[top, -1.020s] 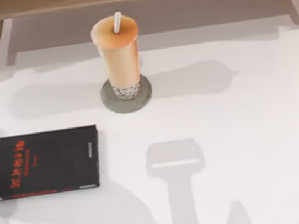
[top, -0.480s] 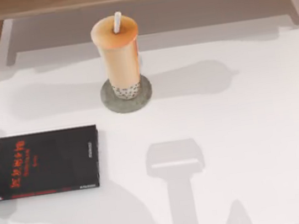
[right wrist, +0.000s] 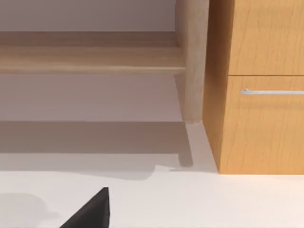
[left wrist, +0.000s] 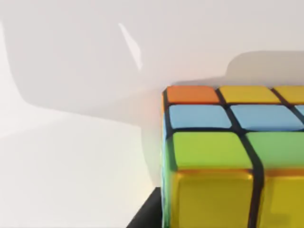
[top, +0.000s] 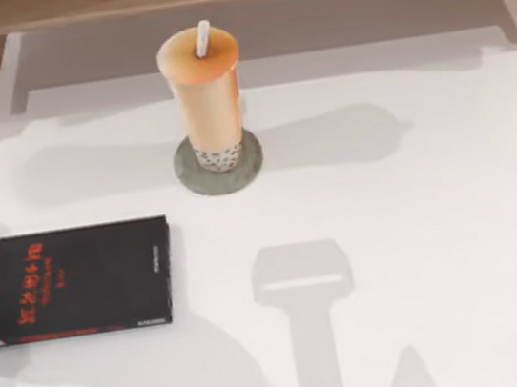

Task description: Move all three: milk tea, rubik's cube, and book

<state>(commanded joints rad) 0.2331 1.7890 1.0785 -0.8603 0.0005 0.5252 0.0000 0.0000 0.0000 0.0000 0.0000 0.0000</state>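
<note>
The milk tea, a tall tapered orange-tan cup with a white straw and dark pearls at its clear base, stands upright on a flat round grey coaster in the far middle of the white surface. A thin black book with red lettering lies flat at the near left of the surface, well apart from the cup.

The rubik's cube, a cube with orange, yellow, light-blue and green stickers between black lines, appears very close in the left wrist view, resting on the white surface. A dark part shows just beside its lower edge there; I cannot tell if the left tool is open or closed, or if it touches the cube.

The right wrist view looks at a wooden cabinet with a metal drawer handle and a low wooden shelf beside it. A dark tip shows at the picture's edge; for the right tool I cannot tell the state.
</note>
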